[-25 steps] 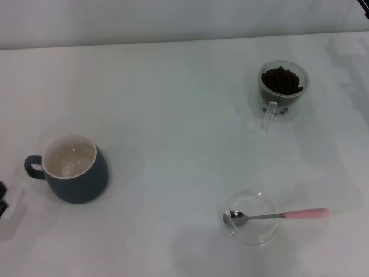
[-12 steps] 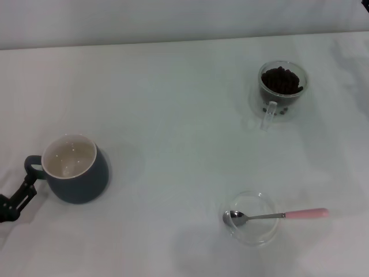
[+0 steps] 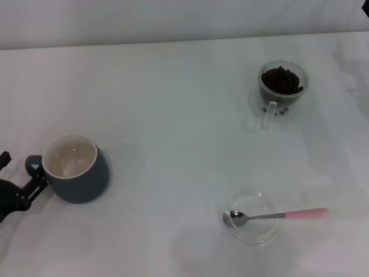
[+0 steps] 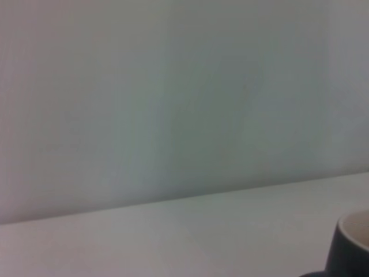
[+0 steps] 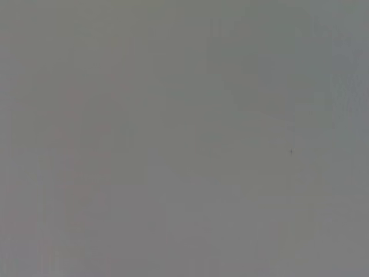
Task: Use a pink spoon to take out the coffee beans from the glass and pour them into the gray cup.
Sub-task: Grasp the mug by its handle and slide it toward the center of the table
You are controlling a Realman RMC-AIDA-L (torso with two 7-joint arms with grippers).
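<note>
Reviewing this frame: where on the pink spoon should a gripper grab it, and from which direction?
Probably by the pink handle of the pink spoon, coming from above on the robot's right. Its bowl rests in the shallow glass dish, while the handle sticks out past the rim toward that side.

Gray cup (image 3: 76, 169) near the desk's (image 3: 173, 115) left edge, left pincer (image 3: 20, 184) just beside its handle, glass (image 3: 281, 90) far right at the back with coffee beans (image 3: 281, 80) inside, pink spoon (image 3: 277, 215) front right, bowl resting in a shallow dish (image 3: 251, 218), handle pointing right.
</note>
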